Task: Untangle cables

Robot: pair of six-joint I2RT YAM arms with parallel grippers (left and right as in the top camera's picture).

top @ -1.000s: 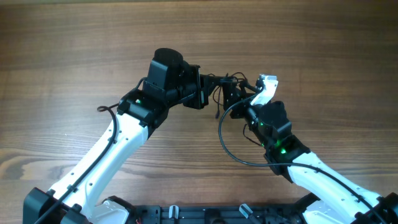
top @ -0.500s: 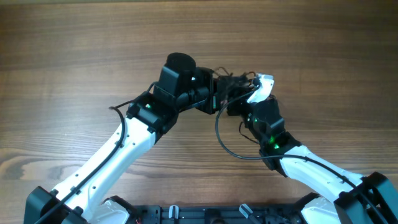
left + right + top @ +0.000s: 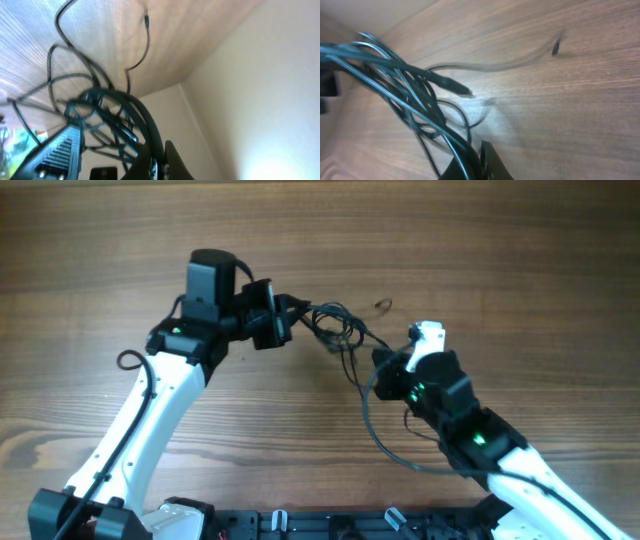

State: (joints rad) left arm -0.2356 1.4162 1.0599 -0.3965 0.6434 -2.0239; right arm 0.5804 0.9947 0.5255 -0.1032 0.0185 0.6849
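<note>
Left gripper (image 3: 283, 320): jaws pressed together, pinching one end of the cables (image 3: 335, 330). Right gripper (image 3: 383, 362): jaws likewise closed, and the right wrist view shows strands running down into them, so it appears to pinch the opposite end of the same bundle. The cables span the gap between the two grippers as a drawn-out tangle, held well above the wooden table (image 3: 480, 240). Both wrist views show several loops crossing and threading through one another close to the fingers. One plug end (image 3: 383, 305) trails out over the bare wood just beyond the bundle, at the end of a thin, blurred strand. The thicker arm wire (image 3: 365, 420) curving below the right gripper is not part of the tangle. Judged progress: the knot is stretched but not opened. No cord lies separate from the rest, so the crossings remain to be worked apart and each cord laid out alone.
</note>
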